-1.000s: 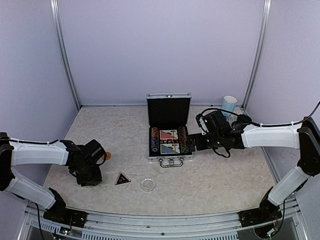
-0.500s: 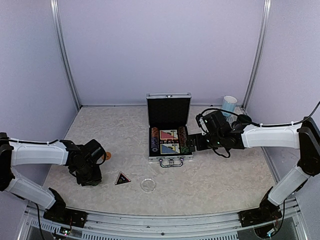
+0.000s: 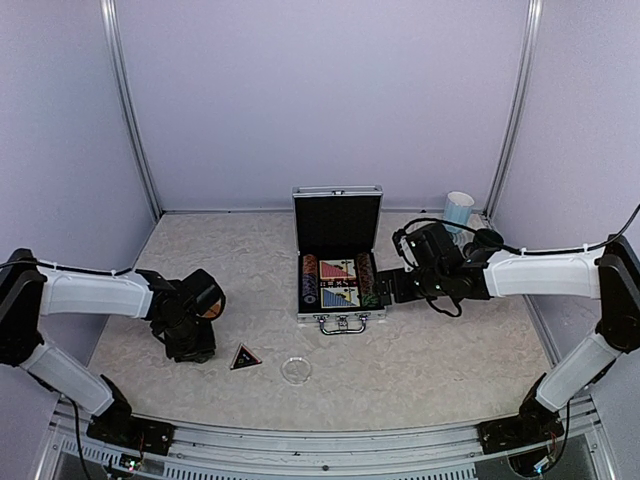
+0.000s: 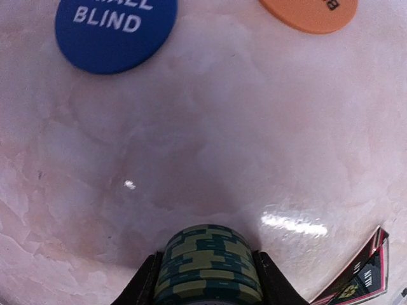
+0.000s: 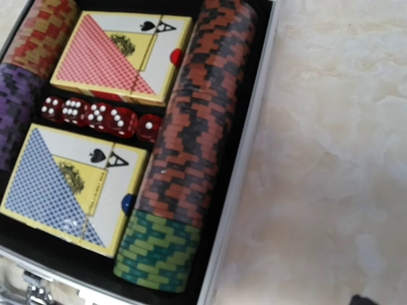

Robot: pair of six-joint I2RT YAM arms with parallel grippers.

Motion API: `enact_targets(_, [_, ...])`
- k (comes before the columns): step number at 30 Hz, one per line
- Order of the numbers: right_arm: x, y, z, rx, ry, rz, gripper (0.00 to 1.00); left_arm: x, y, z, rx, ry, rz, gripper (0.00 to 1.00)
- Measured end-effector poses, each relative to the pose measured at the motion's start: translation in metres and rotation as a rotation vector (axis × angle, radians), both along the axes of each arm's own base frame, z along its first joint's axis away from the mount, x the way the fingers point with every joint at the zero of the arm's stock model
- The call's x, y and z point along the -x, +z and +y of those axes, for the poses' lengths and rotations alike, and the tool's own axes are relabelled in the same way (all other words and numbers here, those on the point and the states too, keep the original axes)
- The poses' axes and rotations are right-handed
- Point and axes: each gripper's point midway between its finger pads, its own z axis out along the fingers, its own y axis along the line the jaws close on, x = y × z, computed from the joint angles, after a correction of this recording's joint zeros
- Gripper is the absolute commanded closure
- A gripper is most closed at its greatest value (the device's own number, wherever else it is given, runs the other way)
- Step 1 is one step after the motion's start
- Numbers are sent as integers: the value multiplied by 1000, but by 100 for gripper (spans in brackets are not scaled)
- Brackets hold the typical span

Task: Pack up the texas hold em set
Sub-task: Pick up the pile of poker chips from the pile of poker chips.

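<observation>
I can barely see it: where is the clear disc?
Top view: the clear disc lies right of the black triangle, in front of the case.

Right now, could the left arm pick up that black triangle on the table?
Reach, probably yes: the black triangle lies close beside the left gripper, nothing between. But its jaws already hold a green chip stack, so not yet.

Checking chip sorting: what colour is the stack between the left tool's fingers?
The stack is two-tone green; best in left wrist view.
</observation>
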Motion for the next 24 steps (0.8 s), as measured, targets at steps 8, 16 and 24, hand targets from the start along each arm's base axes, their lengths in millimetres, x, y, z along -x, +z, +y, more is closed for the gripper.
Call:
enact_targets(8, [1,11,-2,-6,1,-22,1,-45,5,-41,81,-63,-84,100])
enact_targets(16, [2,15,-3,-7,2,-28,1,-89,8,-86,157,-137,-164,100])
enact_targets(24, [5,14,-2,-15,13,-19,1,-109,11,-111,157,-218,-172,100])
